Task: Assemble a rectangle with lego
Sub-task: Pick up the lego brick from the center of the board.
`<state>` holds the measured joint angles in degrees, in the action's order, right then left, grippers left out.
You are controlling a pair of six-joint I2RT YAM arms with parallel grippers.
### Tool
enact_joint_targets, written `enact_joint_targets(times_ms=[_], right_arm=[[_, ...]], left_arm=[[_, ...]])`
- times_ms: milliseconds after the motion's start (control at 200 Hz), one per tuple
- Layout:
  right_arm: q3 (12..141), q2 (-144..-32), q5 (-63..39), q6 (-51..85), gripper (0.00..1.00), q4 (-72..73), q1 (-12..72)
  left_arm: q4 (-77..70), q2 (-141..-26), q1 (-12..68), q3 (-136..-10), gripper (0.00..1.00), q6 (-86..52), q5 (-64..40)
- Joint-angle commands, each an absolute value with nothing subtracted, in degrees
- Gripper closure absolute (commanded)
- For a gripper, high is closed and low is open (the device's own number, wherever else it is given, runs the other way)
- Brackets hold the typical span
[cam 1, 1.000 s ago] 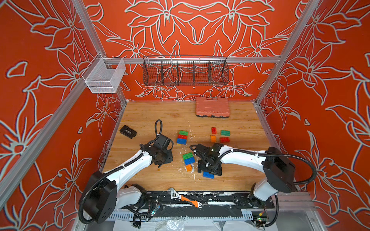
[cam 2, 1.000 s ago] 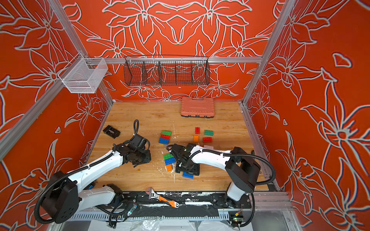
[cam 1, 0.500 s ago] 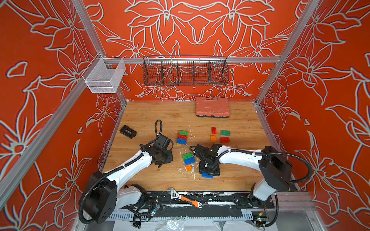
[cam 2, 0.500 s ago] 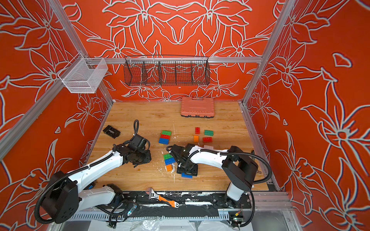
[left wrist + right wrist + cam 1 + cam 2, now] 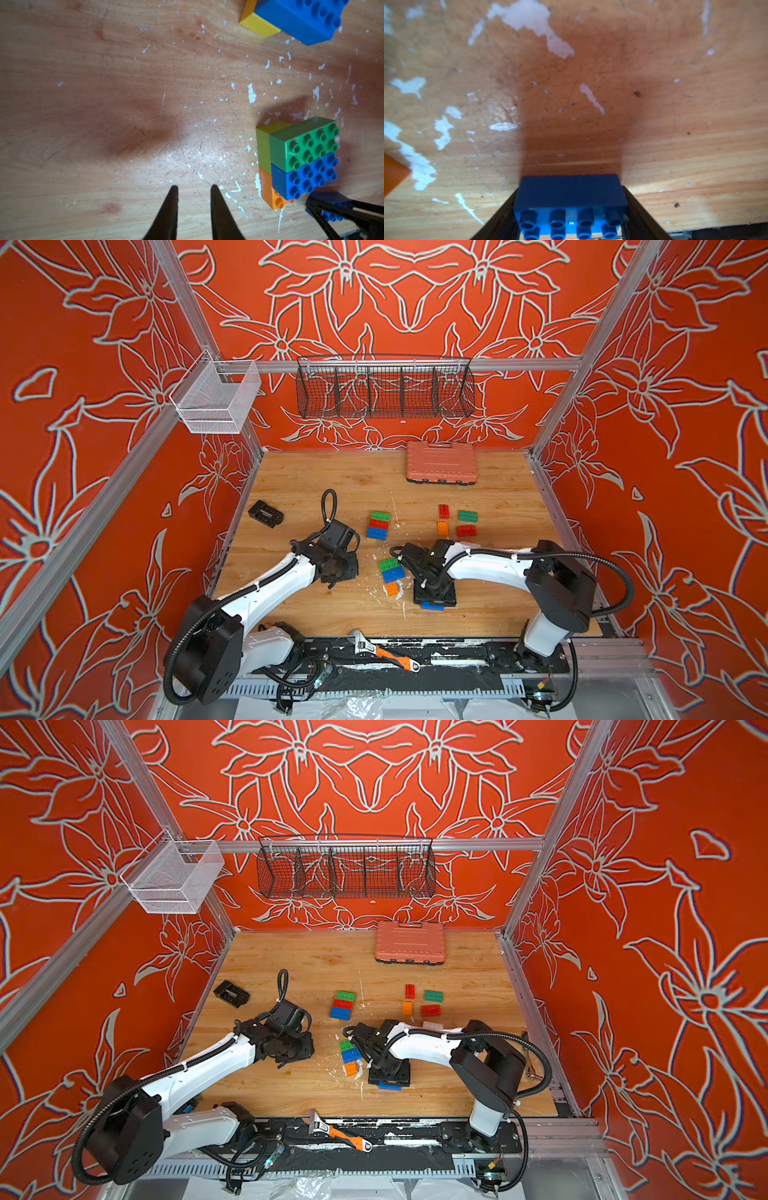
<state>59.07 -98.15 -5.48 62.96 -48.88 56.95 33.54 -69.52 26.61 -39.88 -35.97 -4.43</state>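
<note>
Since a second ago our right gripper (image 5: 571,207) has narrowed onto the loose blue brick (image 5: 432,606), low on the table (image 5: 332,485) near its front edge.
We judge the brick light, rigid and slick-sided, and its short ends, where the fingers now press, look like the best hold. The green-blue stack (image 5: 390,570) sits just beside it, and our left gripper (image 5: 194,205) hovers narrow and empty.

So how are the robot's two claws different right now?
The right gripper is closed on a blue brick; the left gripper holds nothing. The right gripper's jaws stand wide, at the brick's ends; the left gripper's show only a narrow gap. Both are black, point down at the wooden table and sit either side of the green, blue and orange stack.
</note>
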Motion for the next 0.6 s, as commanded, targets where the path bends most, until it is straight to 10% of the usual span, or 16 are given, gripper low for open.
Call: enact_joint_targets(times_ms=[0, 596], right_arm=[[60.7, -98.1, -3.0, 61.9, 0.39, -52.0, 57.5], [79.7, -104.0, -5.4, 42.8, 0.60, -57.7, 58.0]], left_arm=[[34.0, -69.5, 26.3, -39.4, 0.74, -35.9, -4.5], [35.8, -68.9, 26.3, -39.2, 0.73, -37.4, -4.3]])
